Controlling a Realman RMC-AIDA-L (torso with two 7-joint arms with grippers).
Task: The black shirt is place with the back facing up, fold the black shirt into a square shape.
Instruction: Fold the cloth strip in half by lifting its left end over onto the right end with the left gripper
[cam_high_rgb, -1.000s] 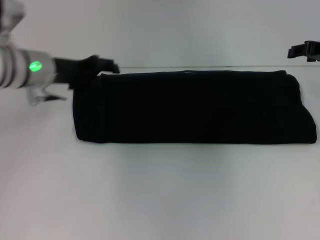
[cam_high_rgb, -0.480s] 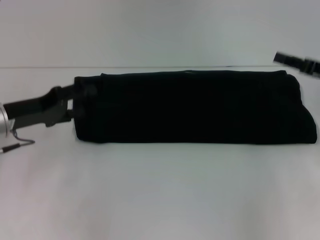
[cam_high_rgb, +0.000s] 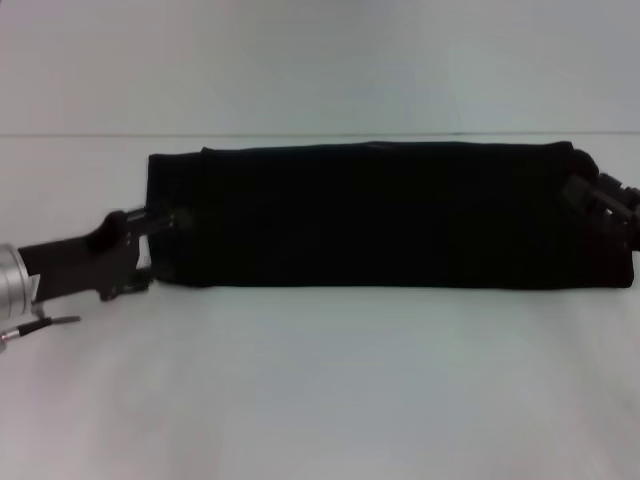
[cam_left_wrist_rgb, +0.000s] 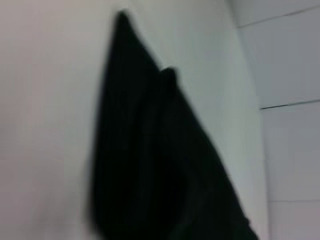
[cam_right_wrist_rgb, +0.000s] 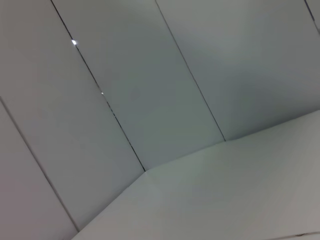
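Both grippers hover above the ends of the black shirt, a long folded band on the white table: left gripper at its left edge, right gripper over its right end, finger states unclear; a shallow pinch could unravel layers.

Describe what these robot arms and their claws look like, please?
The left gripper is matte black and angular, on a black wrist joined to a round silver metal sleeve at the picture's edge, with a thin dark cable trailing below. The right gripper is also black and blocky; only its tip shows against the solid-black cloth shirt.
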